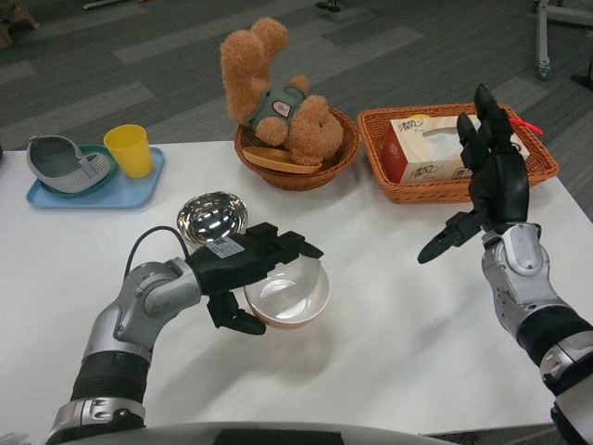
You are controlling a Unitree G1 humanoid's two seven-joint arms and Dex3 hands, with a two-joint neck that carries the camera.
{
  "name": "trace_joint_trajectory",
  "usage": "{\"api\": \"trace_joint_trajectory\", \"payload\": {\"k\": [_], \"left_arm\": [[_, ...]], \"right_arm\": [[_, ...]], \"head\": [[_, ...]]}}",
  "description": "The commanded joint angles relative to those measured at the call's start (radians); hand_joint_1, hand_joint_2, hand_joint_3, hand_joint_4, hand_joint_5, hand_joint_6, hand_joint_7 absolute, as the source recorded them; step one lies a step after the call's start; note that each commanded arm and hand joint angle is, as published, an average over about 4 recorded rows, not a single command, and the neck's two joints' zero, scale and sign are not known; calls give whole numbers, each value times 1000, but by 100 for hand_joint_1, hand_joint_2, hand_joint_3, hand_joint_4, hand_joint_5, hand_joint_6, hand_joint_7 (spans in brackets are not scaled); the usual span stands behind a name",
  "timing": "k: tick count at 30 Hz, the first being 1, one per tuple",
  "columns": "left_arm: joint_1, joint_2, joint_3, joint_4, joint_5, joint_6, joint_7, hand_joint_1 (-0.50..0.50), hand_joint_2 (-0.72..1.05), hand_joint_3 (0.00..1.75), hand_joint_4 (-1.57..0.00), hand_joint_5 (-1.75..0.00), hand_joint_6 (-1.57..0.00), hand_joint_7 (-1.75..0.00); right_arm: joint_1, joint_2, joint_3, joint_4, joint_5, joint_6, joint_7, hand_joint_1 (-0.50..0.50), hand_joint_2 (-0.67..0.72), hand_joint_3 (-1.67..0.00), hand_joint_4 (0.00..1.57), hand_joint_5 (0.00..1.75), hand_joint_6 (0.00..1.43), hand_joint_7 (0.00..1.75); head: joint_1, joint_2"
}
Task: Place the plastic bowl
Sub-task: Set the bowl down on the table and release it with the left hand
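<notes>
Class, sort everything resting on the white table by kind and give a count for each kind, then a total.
Bowls: 2, the plastic bowl held by the left hand and a metal bowl
Wicker baskets: 2, round and rectangular
Trays: 1, blue tray
Cups: 1, yellow cup
Teddy bears: 1
Tissue boxes: 1
Grey dish on the tray: 1
Green plate under the grey dish: 1
Tan piece in the round basket: 1
Total: at least 11
</notes>
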Motion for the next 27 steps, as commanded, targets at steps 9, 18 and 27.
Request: {"api": "trace_joint_trajectory", "payload": {"k": [9,18,27], "left_arm": [[-23,19,-46,123,65,-16,5,-50,69,175,-30,-175,0,-168],[-62,49,-78,220,86,-16,5,-50,69,175,-27,-175,0,-168],[-76,58,-79,264,93,-15,4,-50,69,175,-22,-175,0,-161]], "right_arm": [[7,2,-10,26,8,2,-1,-46,72,0,0,0,0,0],[10,5,-20,26,9,2,-1,-46,72,0,0,0,0,0],[11,7,-24,27,11,2,-1,-46,72,0,0,0,0,0]], "head": [[-15,-14],[-26,-25],[-20,-38]]}}
